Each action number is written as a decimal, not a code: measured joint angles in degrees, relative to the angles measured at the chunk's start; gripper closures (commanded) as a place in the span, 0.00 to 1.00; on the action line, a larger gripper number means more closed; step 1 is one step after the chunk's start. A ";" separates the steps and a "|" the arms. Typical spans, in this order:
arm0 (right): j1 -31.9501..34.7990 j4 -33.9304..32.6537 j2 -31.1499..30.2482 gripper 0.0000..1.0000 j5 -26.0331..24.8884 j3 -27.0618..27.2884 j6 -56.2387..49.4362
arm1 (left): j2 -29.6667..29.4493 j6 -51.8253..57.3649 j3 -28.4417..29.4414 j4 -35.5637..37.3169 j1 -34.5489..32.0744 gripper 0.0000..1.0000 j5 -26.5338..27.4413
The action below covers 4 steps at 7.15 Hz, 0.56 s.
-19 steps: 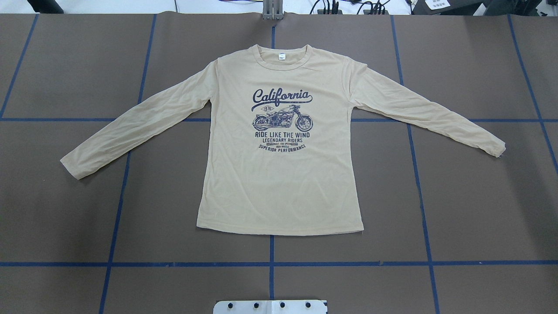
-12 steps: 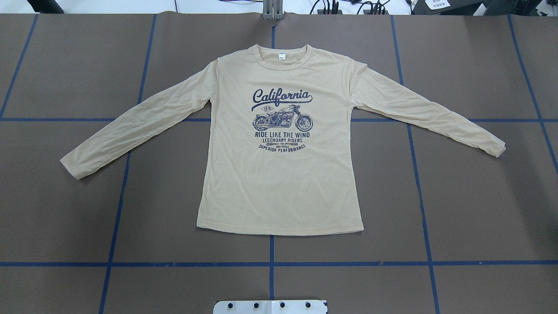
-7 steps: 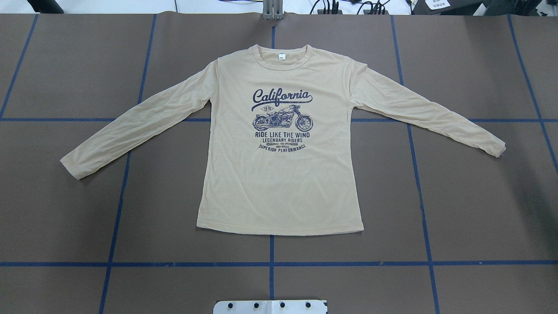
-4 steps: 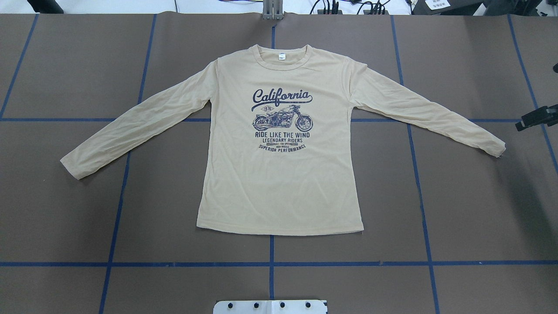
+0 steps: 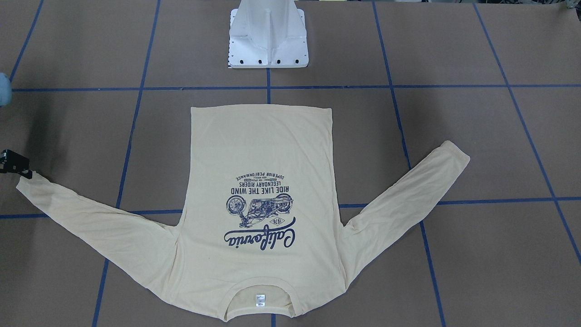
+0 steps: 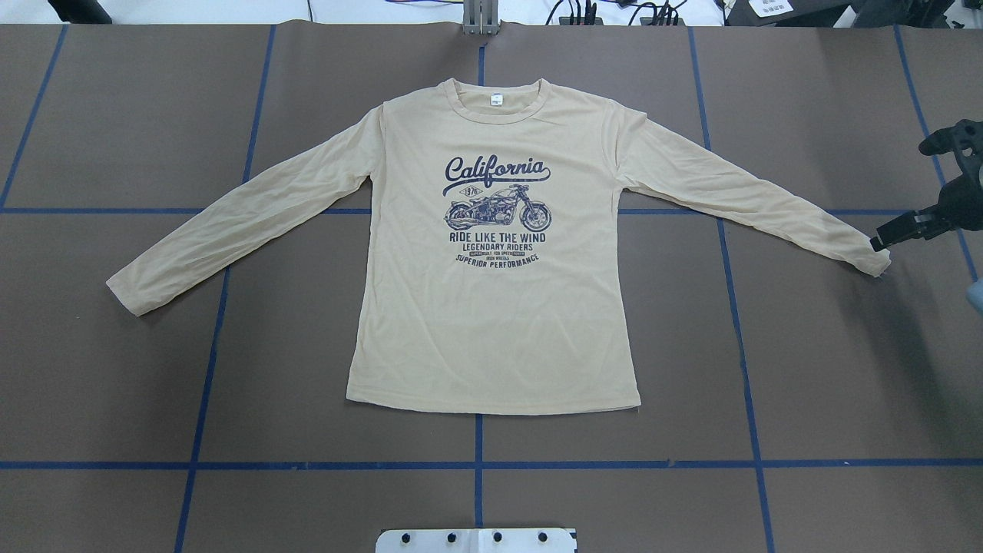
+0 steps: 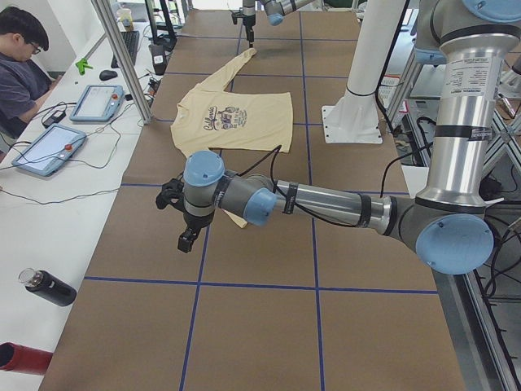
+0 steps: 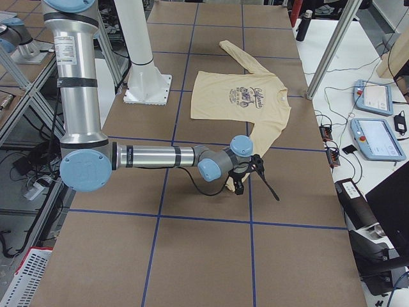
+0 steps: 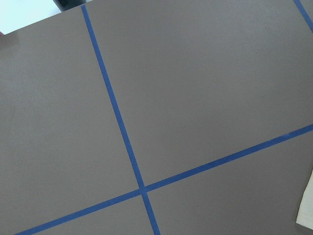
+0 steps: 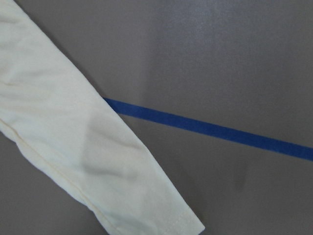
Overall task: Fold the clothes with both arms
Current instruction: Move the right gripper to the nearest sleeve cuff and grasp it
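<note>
The cream-yellow long-sleeved T-shirt (image 6: 491,322) lies flat and print-up on the brown table, sleeves spread, collar on the far side. It also shows in the front-facing view (image 5: 261,150). My right gripper (image 6: 906,192) comes in at the right edge with jaws apart; one fingertip sits just by the right sleeve cuff (image 6: 868,257). It holds nothing. The right wrist view shows that cuff (image 10: 98,161) on the table. My left gripper (image 7: 183,236) shows only in the exterior left view, above the table near the left sleeve cuff (image 6: 134,292); I cannot tell whether it is open or shut.
The white pedestal base (image 5: 268,41) stands at the table's near edge behind the shirt hem. Blue tape lines (image 6: 476,465) grid the brown surface. An operator (image 7: 20,65) sits beside tablets on a side bench, where a black bottle (image 7: 49,287) stands.
My right gripper has come in from the right edge and moved left and down to the right sleeve cuff. The shirt has not moved.
</note>
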 measured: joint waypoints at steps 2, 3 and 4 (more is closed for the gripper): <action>-0.74 0.01 1.31 0.06 0.08 -2.76 -0.32 | -0.11 -0.01 -0.01 0.00 0.00 0.00 0.00; -0.99 -0.03 1.83 0.11 0.10 -3.63 -0.35 | -0.11 -0.03 -0.16 0.00 0.00 0.00 -0.01; -1.20 -0.09 2.16 0.19 0.16 -4.09 -0.37 | -0.12 -0.07 -0.30 0.00 0.00 0.00 0.00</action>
